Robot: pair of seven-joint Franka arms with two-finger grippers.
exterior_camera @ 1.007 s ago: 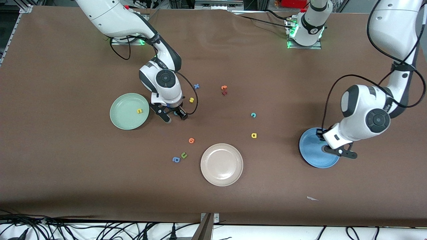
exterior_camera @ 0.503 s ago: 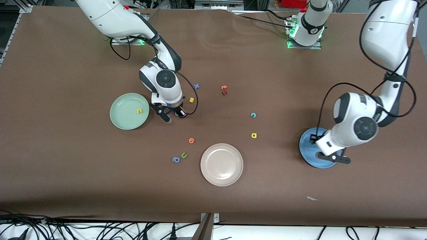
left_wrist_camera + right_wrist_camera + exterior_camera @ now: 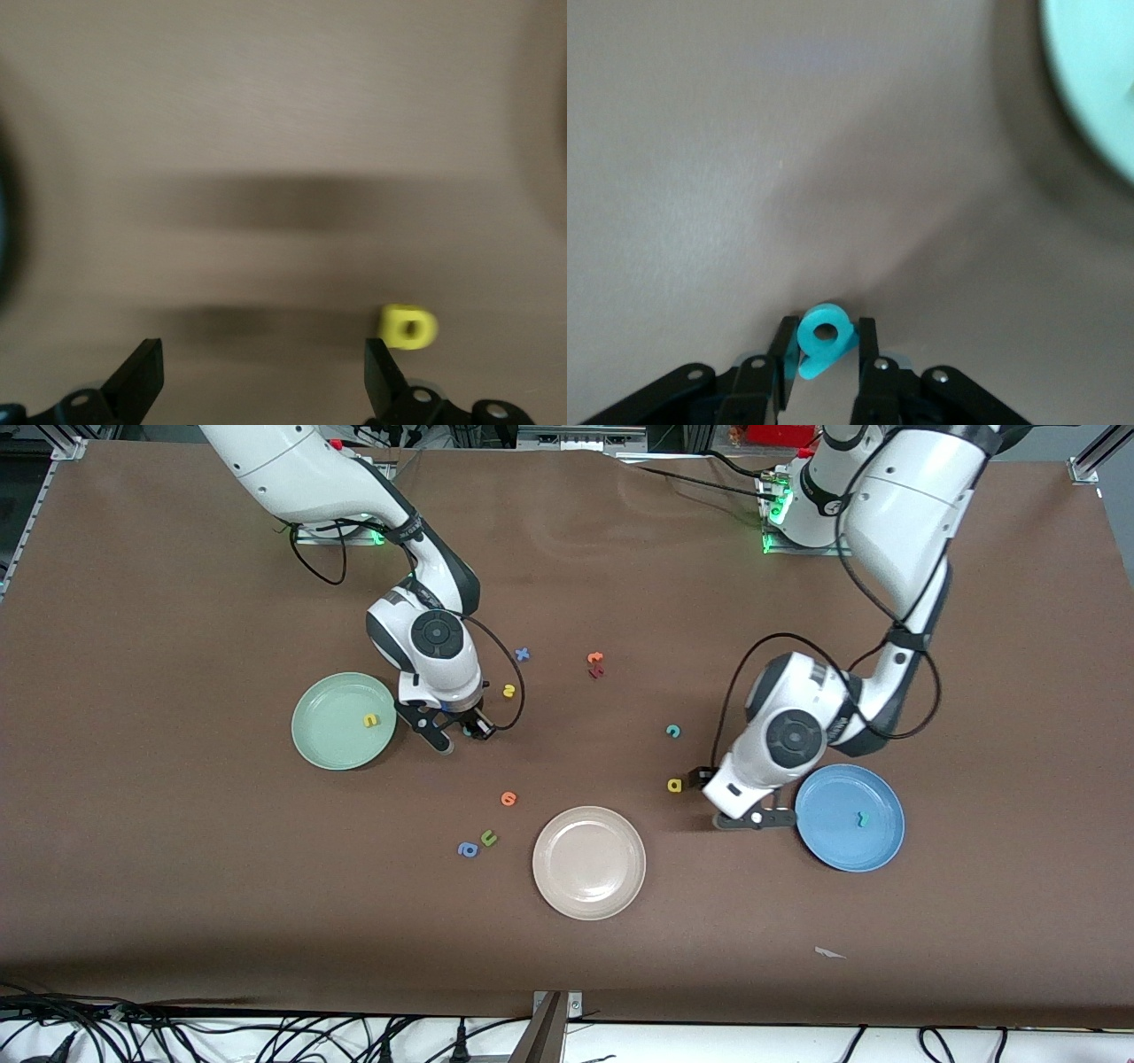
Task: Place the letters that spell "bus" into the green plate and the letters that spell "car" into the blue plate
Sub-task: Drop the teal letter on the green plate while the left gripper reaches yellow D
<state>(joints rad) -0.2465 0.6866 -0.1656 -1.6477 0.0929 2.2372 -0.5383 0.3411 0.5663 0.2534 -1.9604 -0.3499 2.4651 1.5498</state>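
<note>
Working over a brown table (image 3: 177,886) w/ three plates on it. Cream-white plate (image 3: 589,863) sits nearest the front cam, mid-table. Green plate (image 3: 344,721) is toward my right arm's end, yellow "u" (image 3: 370,720) lying in it. Blue plate (image 3: 850,817) is toward my left arm's end, teal "r" (image 3: 861,818) lying inside.

My right gripper (image 3: 824,359) is down low just beside the green plate, fingers pinched tight on the teal "b" (image 3: 822,340), which sticks out betw. them. Can't tell if it's touching the table or just off it.

My left gripper (image 3: 263,376) is low betw. the blue plate and the yellow "a" (image 3: 675,785), fingers spread wide, nothing in them. Wrist cam shows the yellow "a" (image 3: 408,326) on the table just by one fingertip, outside the gap.

Small stuff on the cloth: teal "c" (image 3: 673,731) farther from the front cam than the yellow "a"; yellow "s" (image 3: 509,690) near my right wrist; blue "x" (image 3: 523,654) just past it; orange letter (image 3: 595,658) touching a dark red one (image 3: 596,672) mid-table; orange round letter (image 3: 508,799), green "u" (image 3: 488,838) and blue "a" (image 3: 467,850) near the cream-white plate.
</note>
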